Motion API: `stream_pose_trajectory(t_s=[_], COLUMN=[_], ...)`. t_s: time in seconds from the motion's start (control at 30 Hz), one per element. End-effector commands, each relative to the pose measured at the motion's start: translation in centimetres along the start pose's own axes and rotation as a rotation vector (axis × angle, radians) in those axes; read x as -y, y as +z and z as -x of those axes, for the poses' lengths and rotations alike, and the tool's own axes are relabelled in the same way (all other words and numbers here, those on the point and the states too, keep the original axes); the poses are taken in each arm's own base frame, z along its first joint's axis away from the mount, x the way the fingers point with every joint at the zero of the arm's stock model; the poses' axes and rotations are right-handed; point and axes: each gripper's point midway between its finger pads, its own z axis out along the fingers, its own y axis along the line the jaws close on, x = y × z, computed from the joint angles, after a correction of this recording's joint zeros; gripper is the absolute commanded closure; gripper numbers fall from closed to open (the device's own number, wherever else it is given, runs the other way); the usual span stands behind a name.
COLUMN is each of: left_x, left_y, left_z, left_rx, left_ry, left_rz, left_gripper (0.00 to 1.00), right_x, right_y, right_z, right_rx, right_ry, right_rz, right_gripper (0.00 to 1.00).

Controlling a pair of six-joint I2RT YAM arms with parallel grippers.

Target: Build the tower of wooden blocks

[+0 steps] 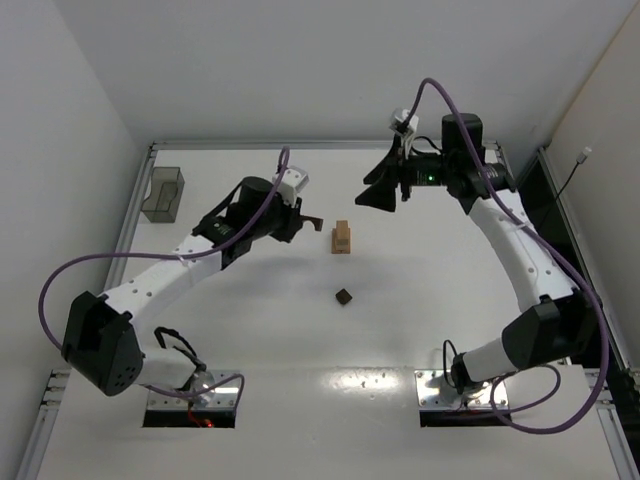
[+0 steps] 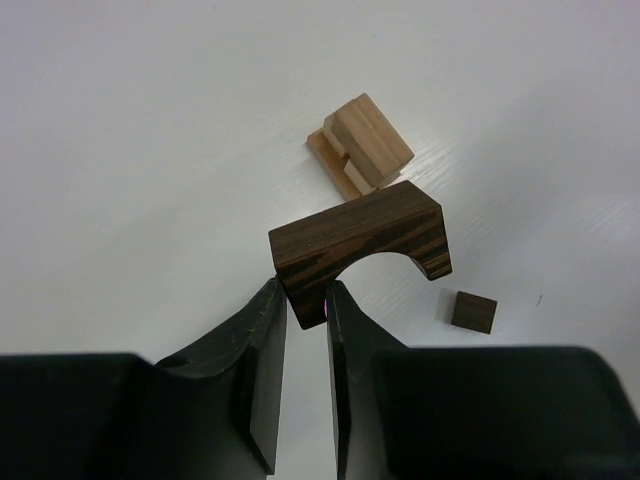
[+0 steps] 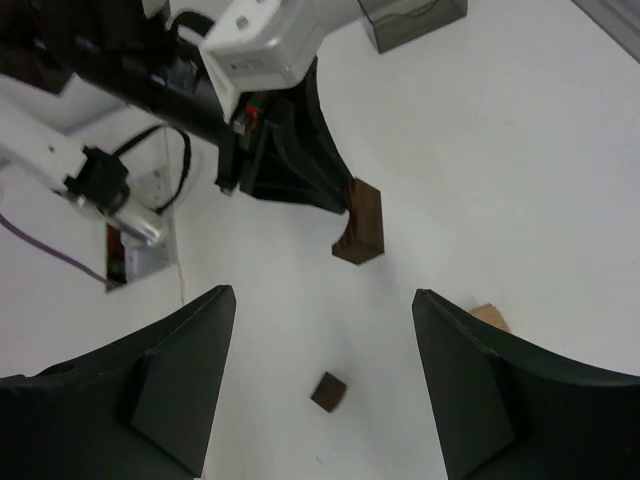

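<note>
Closest to the lens, low in the left wrist view, your left gripper [image 2: 307, 300] has its fingers clamped on one leg of the dark arch block [image 2: 360, 245]. The block juts up and to the right from the tips. Just above it, in the upper centre of that view, stands the wood block tower [image 2: 365, 145], so far only a short stack of light tan pieces on the white table [image 1: 250, 330]. In the overhead view the tower sits near the middle of the frame, with the arch just to its left and not touching it. A small dark cube [image 2: 473, 311] lies alone to the lower right of the arch, apart from the stack. Your right gripper [image 3: 322, 300] hangs at the upper right of the overhead frame with its fingers wide apart and nothing between them. A grey bin [image 1: 163, 193] sits at the far upper left, well clear. I'd judge these blocks to be light, rigid and smooth-faced, so they won't give under the pads but can pivot or slip. The arch is pinched by one end only, so its free end may swing as you set it down. Nothing binds the tan stack and a light brush could topple it, so come straight down and open gently. Take the cube across two opposite flat faces.
</note>
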Motion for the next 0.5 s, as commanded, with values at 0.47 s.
stream_pose_trajectory(t_s=[0.47], left_x=[6.3], left_y=[-7.9], left_z=[7.9], left_rx=[0.405], left_ry=[0.349], left_rz=[-0.02], left_gripper=[1.0], right_x=[-2.9], right_y=[-1.0], right_z=[-5.4], right_rx=[-0.151], right_ry=[0.064], right_rz=[0.209], right_gripper=[0.31])
